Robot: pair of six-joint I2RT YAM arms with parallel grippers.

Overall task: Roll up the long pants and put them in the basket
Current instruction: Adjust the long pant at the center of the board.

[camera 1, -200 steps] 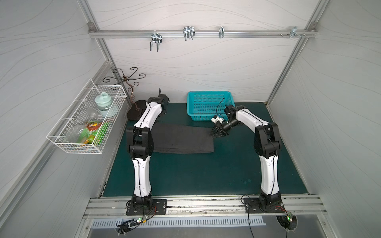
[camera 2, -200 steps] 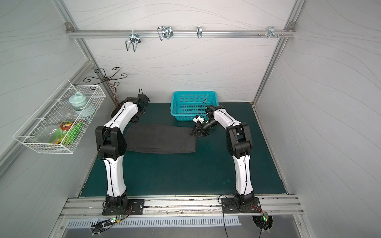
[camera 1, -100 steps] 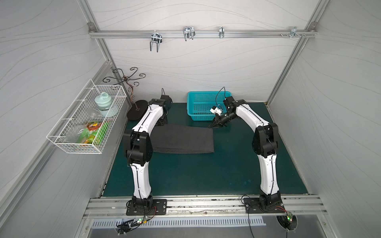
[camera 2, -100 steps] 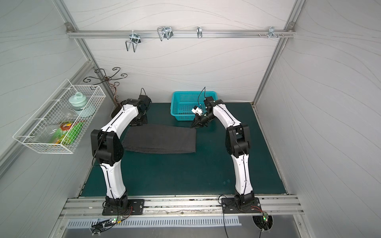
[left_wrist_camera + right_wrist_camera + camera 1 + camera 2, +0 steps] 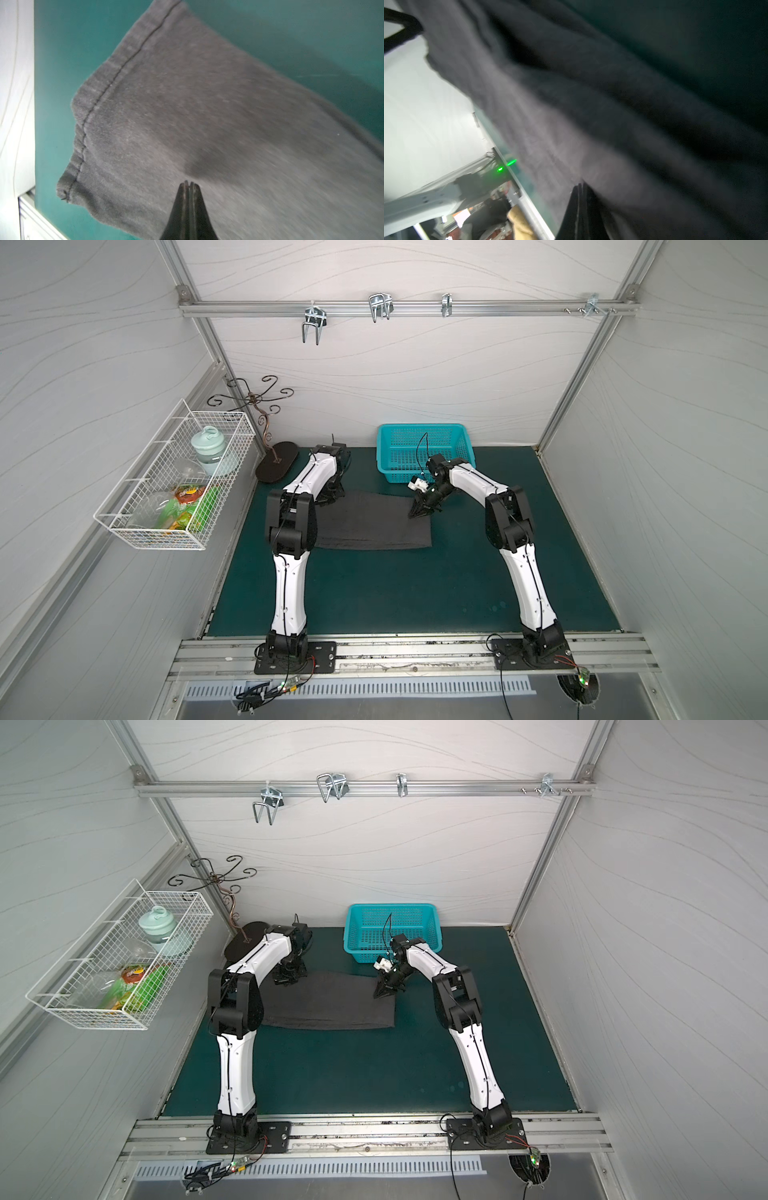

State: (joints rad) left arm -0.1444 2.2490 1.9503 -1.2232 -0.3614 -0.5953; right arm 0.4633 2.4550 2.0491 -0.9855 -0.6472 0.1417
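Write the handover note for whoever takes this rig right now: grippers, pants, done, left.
Left gripper: jaws shut, tip over the long pants near their hemmed end; no cloth seen between them.
Right gripper: jaws shut, at the pants' far corner on the other end; whether cloth is pinched cannot be told.
Pants: flat, a long strip on the green mat.
Done: no roll started.
Left: the whole roll.

Left arm (image 5: 291,522) hides long pants' (image 5: 374,522) left end; right wrist view blurred.
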